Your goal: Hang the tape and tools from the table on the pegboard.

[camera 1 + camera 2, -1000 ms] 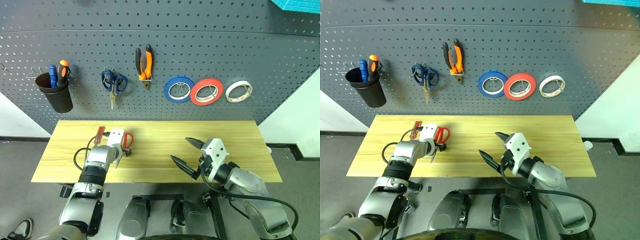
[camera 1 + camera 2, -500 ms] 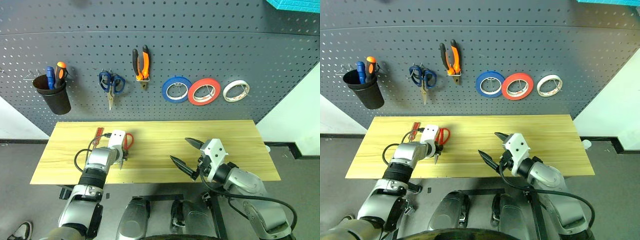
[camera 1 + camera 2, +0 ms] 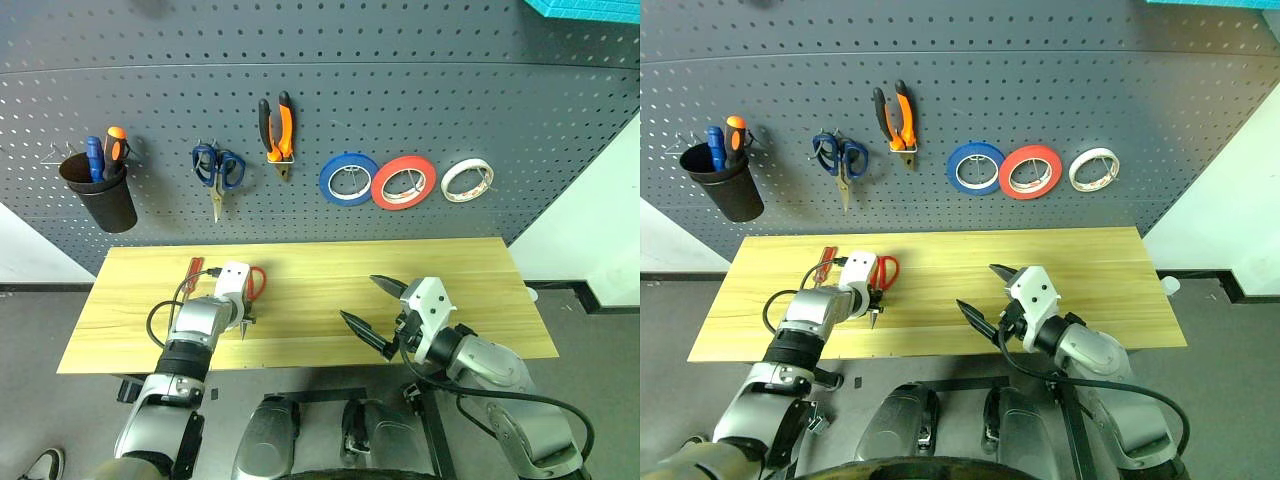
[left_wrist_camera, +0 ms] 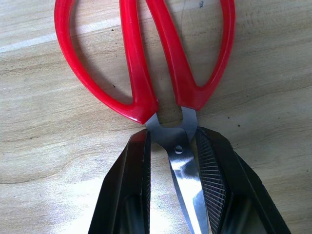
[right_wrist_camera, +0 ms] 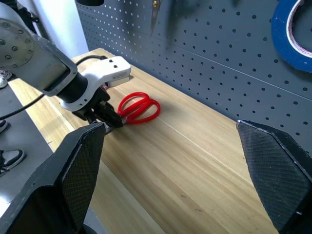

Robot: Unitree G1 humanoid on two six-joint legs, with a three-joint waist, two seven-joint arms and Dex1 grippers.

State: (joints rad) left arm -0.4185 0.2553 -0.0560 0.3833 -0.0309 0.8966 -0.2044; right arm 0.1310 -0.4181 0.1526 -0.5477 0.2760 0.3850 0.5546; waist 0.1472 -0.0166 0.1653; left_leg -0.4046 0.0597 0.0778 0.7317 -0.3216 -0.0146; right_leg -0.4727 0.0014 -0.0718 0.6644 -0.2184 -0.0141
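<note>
Red-handled scissors (image 4: pixel 142 100) lie flat on the light wood table (image 3: pixel 400 270), at its left. My left gripper (image 4: pixel 171 134) points down at them and is shut on the blades just below the pivot; it is also seen from the head (image 3: pixel 243 322). A slim red-handled screwdriver (image 3: pixel 195 272) lies just left of that hand. On the pegboard (image 3: pixel 500 100) hang the orange-and-black pliers (image 3: pixel 279 130) and the red tape (image 3: pixel 403 183). My right gripper (image 3: pixel 357 298) hovers open over the table's front middle, holding nothing.
A black cup (image 3: pixel 97 195) with blue and orange screwdrivers hangs at the pegboard's left. Blue scissors (image 3: pixel 217 170), a blue roll (image 3: pixel 348 180) and a white roll (image 3: pixel 467 180) hang there too. The table's front edge runs just below both hands.
My left gripper's fingers have closed onto the scissors' blades. The right arm has kept still. The head camera has shifted slightly.
</note>
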